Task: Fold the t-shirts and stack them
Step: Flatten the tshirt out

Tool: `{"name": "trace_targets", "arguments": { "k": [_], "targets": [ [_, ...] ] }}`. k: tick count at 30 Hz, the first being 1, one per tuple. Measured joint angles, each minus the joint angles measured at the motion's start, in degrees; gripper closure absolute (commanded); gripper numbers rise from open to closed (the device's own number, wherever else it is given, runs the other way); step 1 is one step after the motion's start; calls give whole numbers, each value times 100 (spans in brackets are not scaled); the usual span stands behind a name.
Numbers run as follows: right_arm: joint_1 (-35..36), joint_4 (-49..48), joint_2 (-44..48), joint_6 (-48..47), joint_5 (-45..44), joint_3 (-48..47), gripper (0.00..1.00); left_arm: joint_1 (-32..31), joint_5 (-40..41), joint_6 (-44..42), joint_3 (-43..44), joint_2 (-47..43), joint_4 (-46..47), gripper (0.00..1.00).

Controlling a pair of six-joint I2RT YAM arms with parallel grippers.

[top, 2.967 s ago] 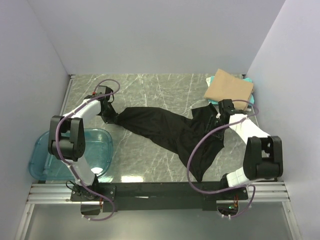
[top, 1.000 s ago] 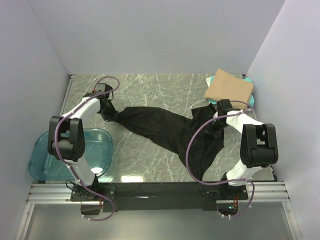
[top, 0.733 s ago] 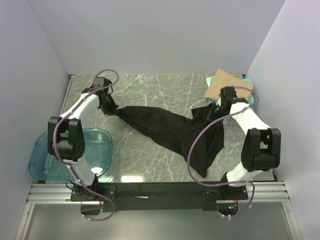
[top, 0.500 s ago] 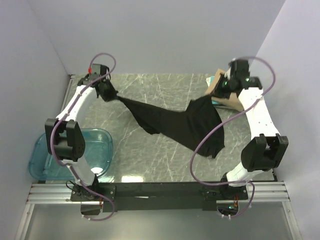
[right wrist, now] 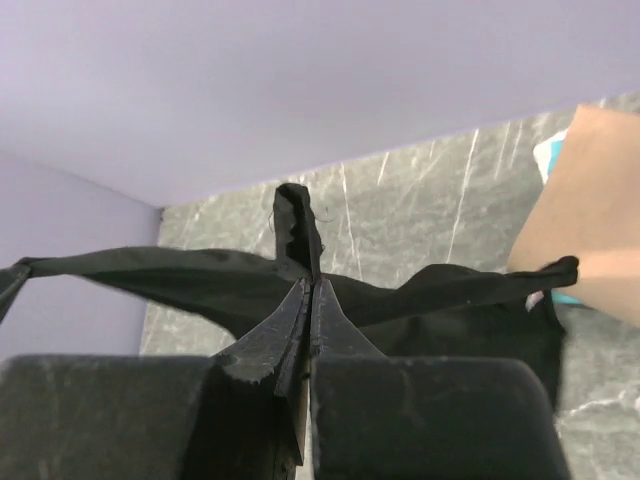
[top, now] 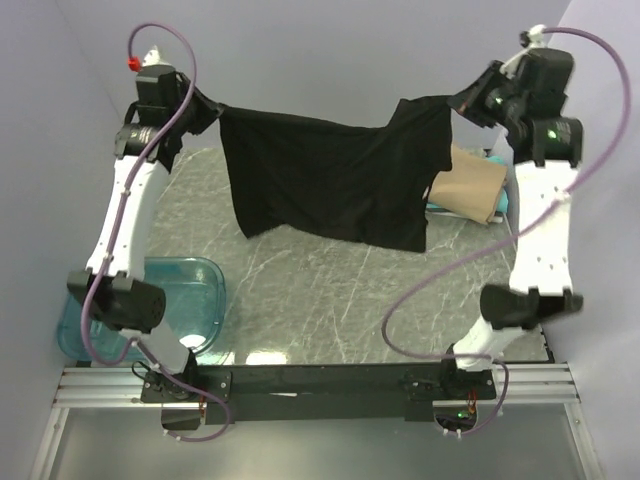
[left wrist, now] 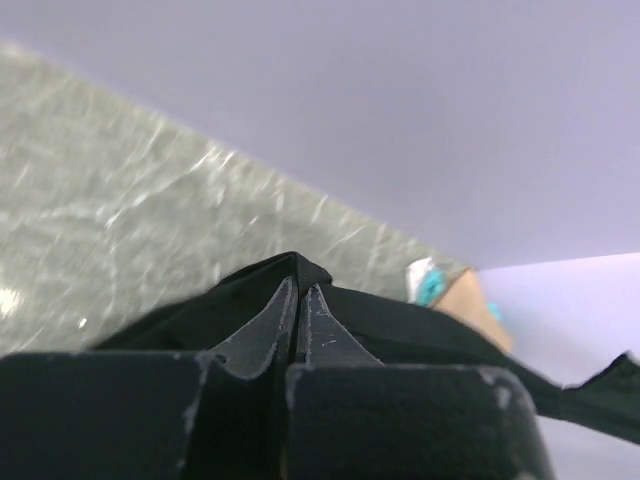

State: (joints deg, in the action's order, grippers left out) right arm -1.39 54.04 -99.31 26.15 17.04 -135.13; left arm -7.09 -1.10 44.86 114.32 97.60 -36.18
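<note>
A: Both arms have swung up since a second ago, lifting the black t-shirt (top: 330,180) off the table (top: 300,290), where it lay slack. How do the jaws stand?

B: Pressed together on cloth, both pairs. The left gripper (left wrist: 300,292) pinches a peak of black fabric between its tips. The right gripper (right wrist: 310,290) does the same, with a strip of cloth sticking up past its tips.

A: And the arms?

B: Each is stretched tall from its base, nearly straight, wrist held high. The left one stands well apart from the tan folded shirt (top: 470,185). The right one rises just beside that shirt, with its wrist above it.

A: Where is the black shirt, then?

B: Strung between the two grippers like washing on a line, top edge taut, body hanging down. Most of it lies to the left of the tan shirt in the top view. Its lower right corner covers the tan shirt's left edge there; whether they touch I cannot tell.

A: Counts?

B: Two arms, two grippers. Three shirts: one black one aloft, one tan one folded, and one teal shirt (right wrist: 548,150) peeking out beneath the tan. One blue bin (top: 205,300), well to the left of the tan shirt and nearer the arm bases.
</note>
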Motion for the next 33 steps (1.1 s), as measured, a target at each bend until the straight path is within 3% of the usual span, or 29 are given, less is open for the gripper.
{"name": "trace_targets", "arguments": {
  "k": [4,12,19,24,33],
  "targets": [
    [-63,-625,1121,-20,-4,925,100,0,7,-31,-485,-776,411,100],
    [-57,-1932,2973,-284,-304,1049,100,0,378,-140,-1751,-3209,1040,99],
    [-57,-2957,3740,-286,-352,901,100,0,938,-260,-2035,-4387,1272,99],
    [-57,-3152,3412,-284,-330,960,100,0,986,-284,-2026,-3991,1226,99],
    [-52,-2966,1488,-289,-236,1021,100,0,352,-293,-2022,-1851,940,99]
  ]
}}
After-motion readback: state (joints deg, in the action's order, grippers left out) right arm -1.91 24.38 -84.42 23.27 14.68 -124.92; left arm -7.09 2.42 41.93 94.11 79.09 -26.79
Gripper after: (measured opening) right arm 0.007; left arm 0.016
